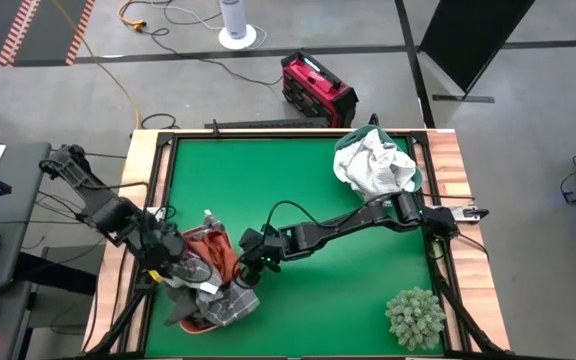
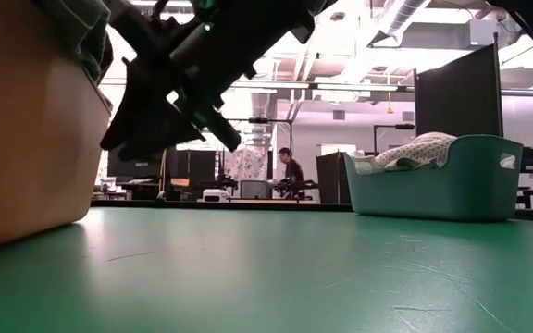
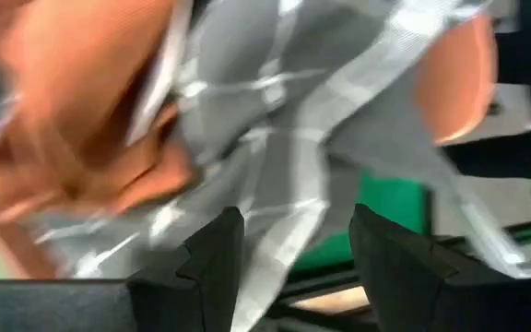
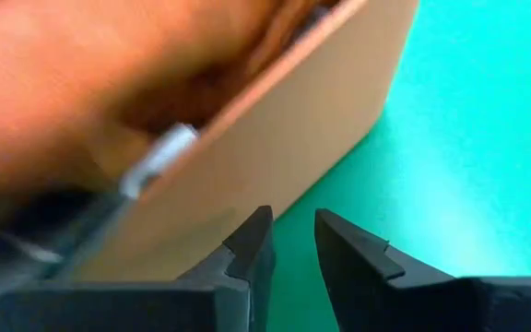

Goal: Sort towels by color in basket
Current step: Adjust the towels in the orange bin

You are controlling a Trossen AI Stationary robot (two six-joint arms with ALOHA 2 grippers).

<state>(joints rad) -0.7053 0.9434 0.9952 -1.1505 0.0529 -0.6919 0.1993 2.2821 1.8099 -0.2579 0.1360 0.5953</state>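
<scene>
Overhead, grey checked towel (image 1: pixel 230 303) and rust-orange towel (image 1: pixel 208 250) heap in the tan basket (image 1: pixel 190 322); white towels (image 1: pixel 373 165) fill the teal basket (image 1: pixel 420 178). Left wrist: left gripper (image 3: pixel 295 242) parted, empty, over limp checked cloth; pinch a raised fold. Right wrist: right gripper (image 4: pixel 293 242) narrowly open, empty, beside the tan wall.
</scene>
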